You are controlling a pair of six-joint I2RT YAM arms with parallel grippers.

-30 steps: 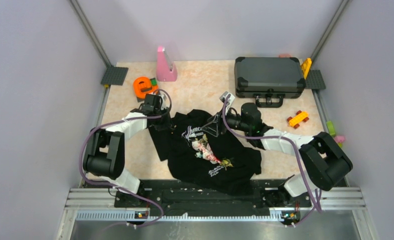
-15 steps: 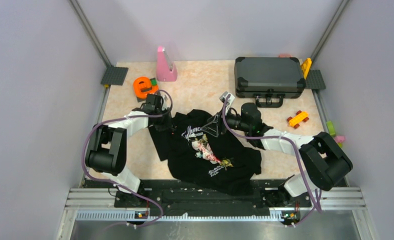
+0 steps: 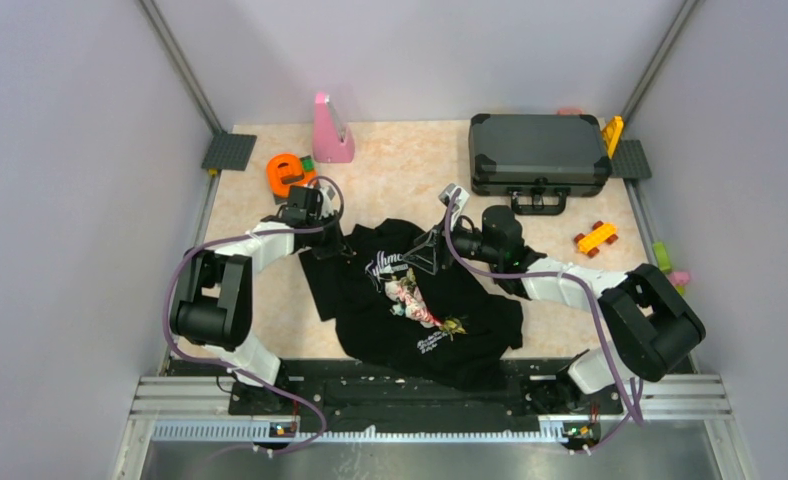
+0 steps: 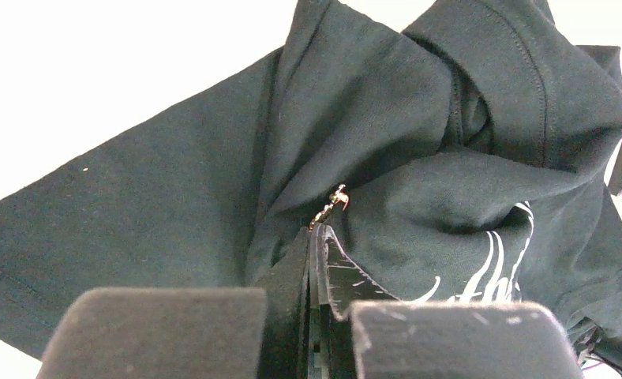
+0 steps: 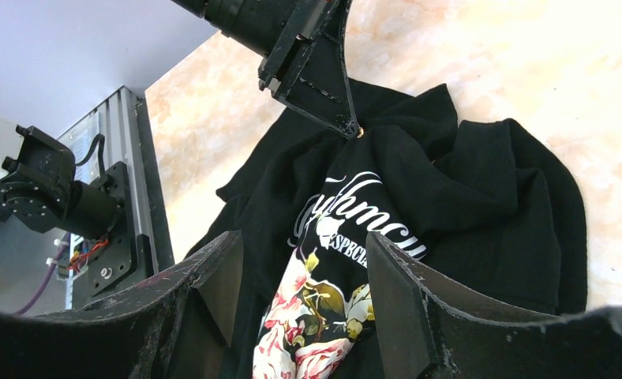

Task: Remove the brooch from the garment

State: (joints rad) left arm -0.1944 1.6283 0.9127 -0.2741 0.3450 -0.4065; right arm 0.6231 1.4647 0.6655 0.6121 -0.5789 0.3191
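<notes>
My left gripper (image 4: 316,234) is pinched tight on the tiny gold metallic brooch (image 4: 333,205), which sits at a fold of the black cloth T-shirt (image 4: 158,197). My right gripper (image 5: 300,249) hangs spread wide above it.

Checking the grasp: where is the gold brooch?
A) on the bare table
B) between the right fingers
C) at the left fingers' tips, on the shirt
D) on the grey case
C: the brooch pokes out at the tip of the shut left fingers, against the black shirt.
</notes>
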